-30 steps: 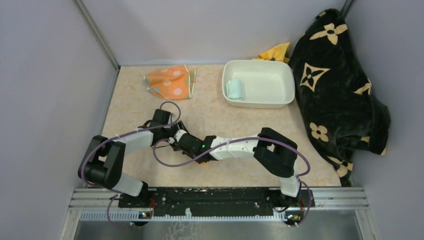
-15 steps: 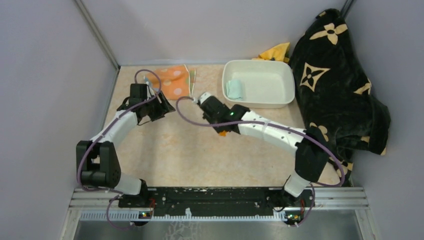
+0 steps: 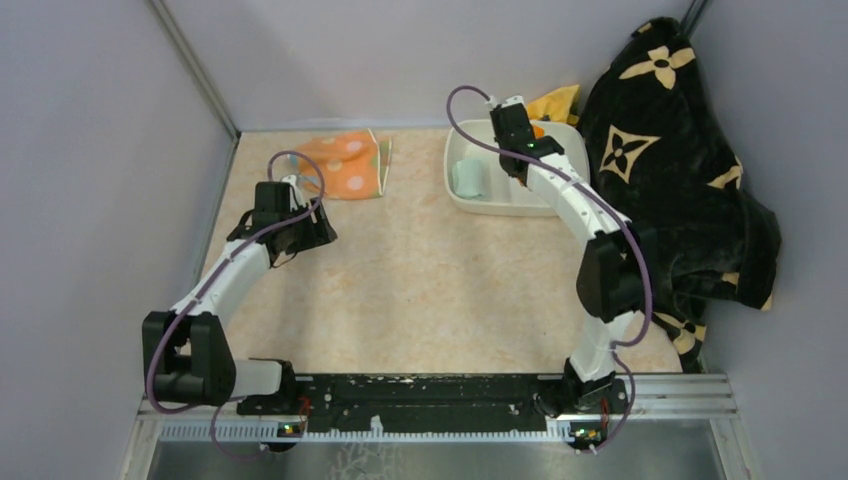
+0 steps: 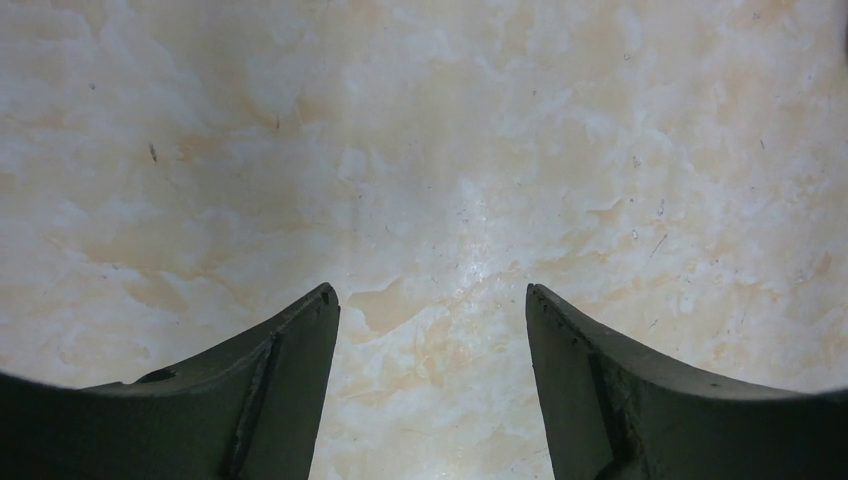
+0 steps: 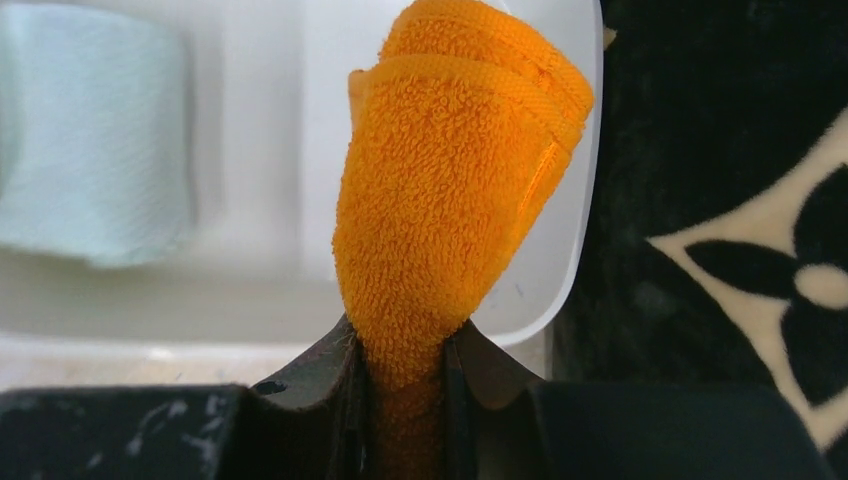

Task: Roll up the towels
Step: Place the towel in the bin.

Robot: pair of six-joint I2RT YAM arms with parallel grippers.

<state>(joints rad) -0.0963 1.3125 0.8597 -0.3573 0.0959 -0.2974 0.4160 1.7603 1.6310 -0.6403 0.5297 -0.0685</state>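
- Right gripper (image 5: 400,345) is clamped on the rolled orange towel (image 5: 450,200); its jaws are kept narrow by the cloth pinched between them.
- The orange towel is held above the white tub (image 3: 500,208), at its rim, upper centre of the top view, with the black blanket (image 3: 670,200) alongside.
- Mint towel (image 3: 467,178) is seen rolled inside the tub, at its left end.
- Left gripper (image 4: 430,310) is spread wide with nothing gripped; only bare table (image 4: 450,120) is seen under it.
- Polka-dot towel (image 3: 345,165) is seen unrolled at upper left, near the left gripper and not touched.
- Yellow cloth (image 3: 555,102) is partly hidden behind the tub.
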